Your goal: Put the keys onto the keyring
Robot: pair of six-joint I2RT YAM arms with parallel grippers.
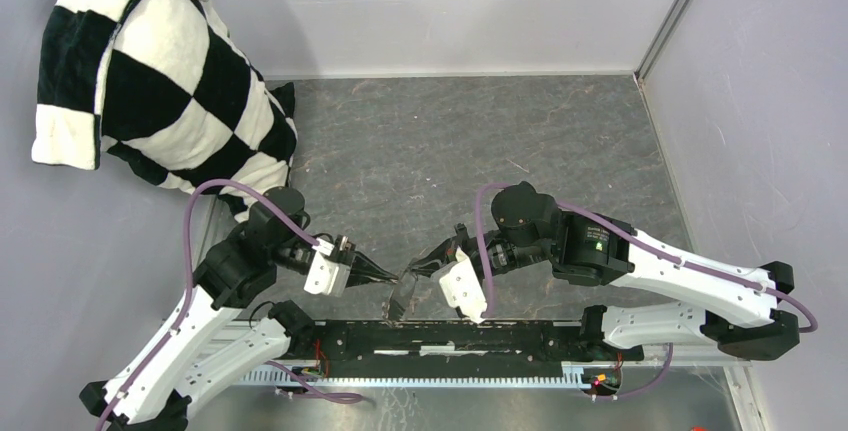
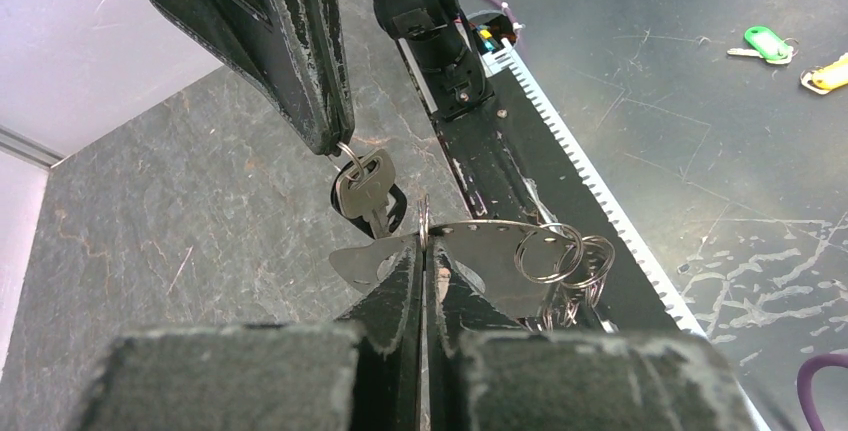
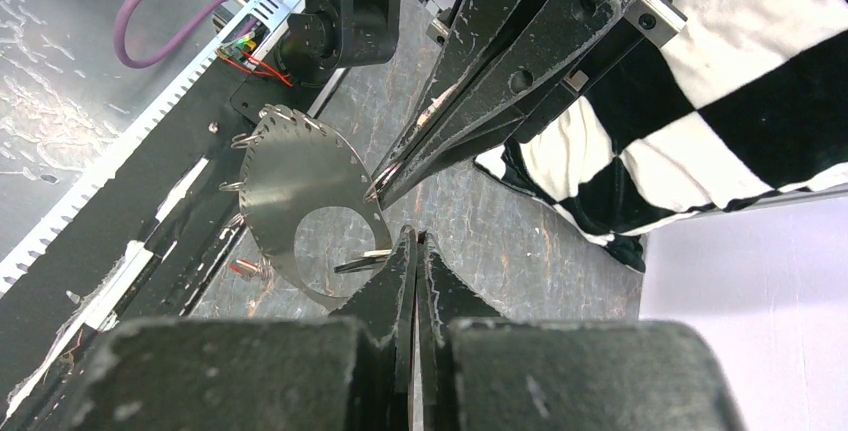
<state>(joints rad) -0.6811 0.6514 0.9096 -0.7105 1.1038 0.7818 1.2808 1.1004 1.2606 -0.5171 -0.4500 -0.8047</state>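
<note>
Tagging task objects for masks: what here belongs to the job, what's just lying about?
Job: silver key on a small ring, in right gripper; flat silver perforated metal plate carrying split rings, in left gripper.
Lying about: black-and-white checked cushion; green-tagged key; yellow-tagged key.

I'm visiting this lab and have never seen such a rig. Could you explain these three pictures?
Two white-and-black robot arms stand at a grey stone-patterned table. One picture looks down from above; the others come from a camera on each wrist. The left hand is shut on a flat silvery metal plate with holes along its rim and wire rings through some. The right hand is shut on a small ring carrying a silver key. A black-and-white checkered cushion sits at the far left.
</note>
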